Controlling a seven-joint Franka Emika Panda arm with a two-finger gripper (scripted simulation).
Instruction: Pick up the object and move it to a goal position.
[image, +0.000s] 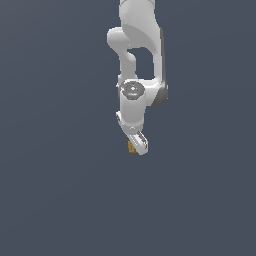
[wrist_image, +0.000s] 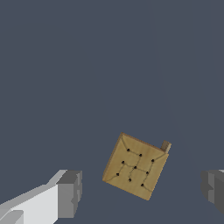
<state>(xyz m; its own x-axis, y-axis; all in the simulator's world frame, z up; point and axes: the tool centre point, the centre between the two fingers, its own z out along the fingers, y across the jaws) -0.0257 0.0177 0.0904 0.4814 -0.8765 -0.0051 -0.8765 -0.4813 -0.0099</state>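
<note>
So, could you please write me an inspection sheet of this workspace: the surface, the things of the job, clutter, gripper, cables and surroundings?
Surface: plain dark grey-blue ground, no marks or edges visible.
Job's things: one tan-yellow block with dark dots and thin lines on its face and a small tab at one corner; it sits turned at an angle, between the fingers, touching neither. In the exterior view it peeks out beside the gripper's tip.
Clutter: nothing seen.
Gripper: white gripper with grey fingertips, jaws open wide on both sides of the block.
Cables: nothing seen.
Surroundings: only the white arm above; no goal marker seen.
</note>
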